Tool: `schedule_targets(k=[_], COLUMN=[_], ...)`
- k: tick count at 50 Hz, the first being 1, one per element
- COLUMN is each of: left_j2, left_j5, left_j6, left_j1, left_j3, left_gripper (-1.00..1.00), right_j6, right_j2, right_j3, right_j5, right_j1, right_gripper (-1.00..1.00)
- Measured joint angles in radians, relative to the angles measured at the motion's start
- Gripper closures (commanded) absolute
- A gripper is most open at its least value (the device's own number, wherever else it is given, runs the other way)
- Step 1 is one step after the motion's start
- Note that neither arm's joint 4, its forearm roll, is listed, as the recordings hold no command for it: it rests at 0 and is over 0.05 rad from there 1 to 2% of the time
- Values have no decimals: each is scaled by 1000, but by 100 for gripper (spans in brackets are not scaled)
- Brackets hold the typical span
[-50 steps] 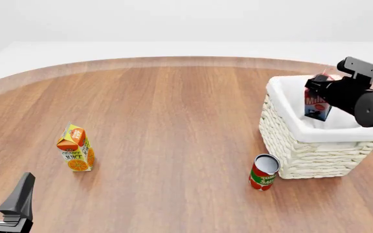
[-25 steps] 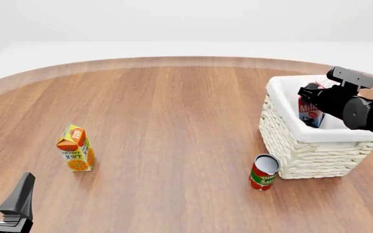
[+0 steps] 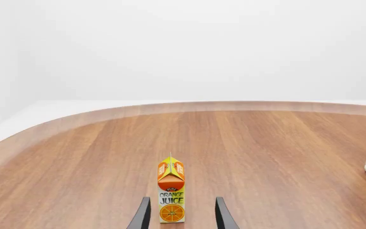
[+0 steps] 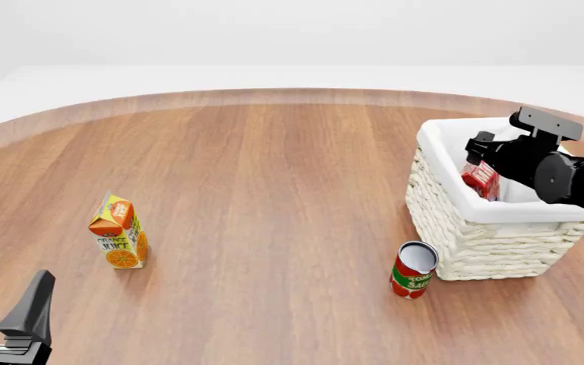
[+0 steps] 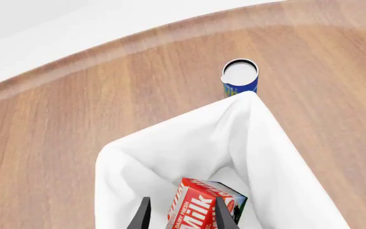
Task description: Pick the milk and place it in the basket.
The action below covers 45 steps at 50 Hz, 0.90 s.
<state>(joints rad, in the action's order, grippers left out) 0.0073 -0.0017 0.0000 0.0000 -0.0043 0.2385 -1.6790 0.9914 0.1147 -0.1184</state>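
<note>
Nearest, left gripper point(image 4: 6, 315): parked at the near edge of the table point(image 4: 271, 190), fingers spread with nothing between them; in its wrist view the orange juice carton point(image 3: 171, 194) stands upright beyond the gap, not touched.
Orange juice carton: upright on the near left of the table, well apart from the basket.
Tomato sauce can point(image 4: 414, 270): upright, just beside the basket's near-left corner (open top showing white).
Basket point(image 4: 495, 220): off-white wicker with a white cloth lining, on the right side of the table.
Right gripper point(image 4: 485, 156): hangs over the basket's opening, fingers reaching down inside the lining; in its wrist view the two fingertips sit either side of the milk carton, yet whether they press on it or stand a little off it I cannot tell.
Milk point(image 5: 199, 207): inside the basket, below the rim, directly under and between the right fingers.
Milk's long axis: tilted, leaning rather than upright, its gable end nearer the camera in the wrist view.
Milk's look: red carton, white "Milk" lettering running along its face, a dark blue-green band at the base.
Nearer arm: the right, plainly; the left is well apart.
Judgement: the carton looks delivered; what remains turns on the fingers clearing it and lifting straight up out of the lining.
</note>
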Motion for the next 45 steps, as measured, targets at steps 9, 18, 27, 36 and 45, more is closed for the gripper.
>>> schedule_targets(k=[9, 18, 27, 36, 45], left_j2=[0, 0, 0, 0, 0], left_j5=[0, 0, 0, 0, 0], left_j6=[0, 0, 0, 0, 0], left_j1=[0, 0, 0, 0, 0], left_j3=[0, 0, 0, 0, 0], left_gripper=[-100, -100, -100, -100, -100], right_j6=[9, 13, 14, 11, 1], right_j2=[11, 26, 53, 103, 176], right_j3=[6, 6, -5, -30, -64], right_j5=[0, -1, -7, -22, -46], right_j1=[3, 10, 20, 33, 50], right_gripper=[-100, -100, -100, -100, -100])
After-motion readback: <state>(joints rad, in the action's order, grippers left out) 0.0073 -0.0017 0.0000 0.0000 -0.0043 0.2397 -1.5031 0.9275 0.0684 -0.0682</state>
